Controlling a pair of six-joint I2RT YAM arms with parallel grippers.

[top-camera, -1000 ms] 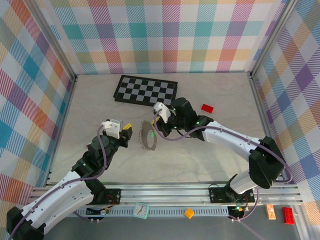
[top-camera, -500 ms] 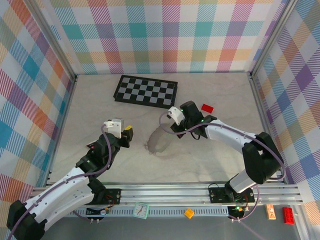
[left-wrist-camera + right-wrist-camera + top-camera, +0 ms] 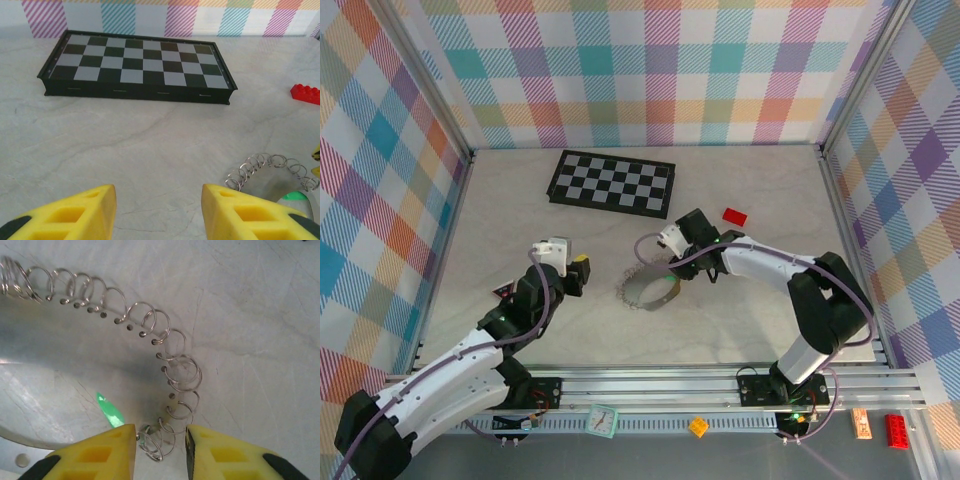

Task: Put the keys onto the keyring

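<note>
Right wrist: your right pincer [image 3: 160,437] parted narrowly, ring [image 3: 182,375] coils between tips. Left wrist: left pincer [image 3: 157,195] wide, empty, open bench [image 3: 125,145] ahead.

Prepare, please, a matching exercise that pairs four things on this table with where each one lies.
Things:
1. black-and-white chequered board
2. small red flat brick
3. grey metal wire keyring
4. red-and-black triangle

Places:
A. at the tip of the right gripper
B. nearest the left wall
C. nearest the back wall
D. furthest right of the four

Pairs: 1-C, 2-D, 3-A, 4-B.
</note>
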